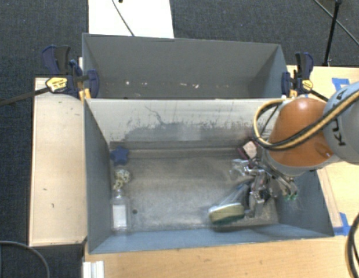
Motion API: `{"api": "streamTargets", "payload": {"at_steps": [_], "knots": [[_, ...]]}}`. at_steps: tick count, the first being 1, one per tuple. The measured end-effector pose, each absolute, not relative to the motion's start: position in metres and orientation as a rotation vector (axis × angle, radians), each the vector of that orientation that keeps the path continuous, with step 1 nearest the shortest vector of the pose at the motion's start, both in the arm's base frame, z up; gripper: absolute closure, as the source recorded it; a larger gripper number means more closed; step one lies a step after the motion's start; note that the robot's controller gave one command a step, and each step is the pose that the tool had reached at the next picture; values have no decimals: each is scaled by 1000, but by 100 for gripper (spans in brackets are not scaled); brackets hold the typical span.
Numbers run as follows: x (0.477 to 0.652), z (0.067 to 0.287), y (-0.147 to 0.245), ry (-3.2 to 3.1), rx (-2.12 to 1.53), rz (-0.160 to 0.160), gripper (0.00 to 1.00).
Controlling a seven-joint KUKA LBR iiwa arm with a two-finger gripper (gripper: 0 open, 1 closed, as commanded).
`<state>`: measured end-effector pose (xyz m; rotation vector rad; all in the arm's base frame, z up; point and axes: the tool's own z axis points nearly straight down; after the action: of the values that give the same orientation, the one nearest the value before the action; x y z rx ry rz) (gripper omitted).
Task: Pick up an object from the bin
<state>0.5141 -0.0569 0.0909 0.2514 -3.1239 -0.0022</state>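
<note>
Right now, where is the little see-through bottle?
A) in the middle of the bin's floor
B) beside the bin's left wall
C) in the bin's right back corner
B: the clear bottle lies in the bin right beside its left wall, across the floor from the gripper on the right side.

An olive-green oblong object [227, 214] with a paler top face lies flat in the lower right of the frame, on the floor of the grey metal bin [179, 184] - just beside the front wall, long axis running left to right.
</note>
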Motion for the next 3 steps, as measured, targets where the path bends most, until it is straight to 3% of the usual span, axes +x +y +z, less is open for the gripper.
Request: {"api": "streamTargets", "payload": {"at_steps": [1,2,3], "knots": [[517,94,-55,-3131,258,-3,100],[517,95,-55,-3132,259,-1,0],[532,74,-16,-3114,451,-2,0]]}}
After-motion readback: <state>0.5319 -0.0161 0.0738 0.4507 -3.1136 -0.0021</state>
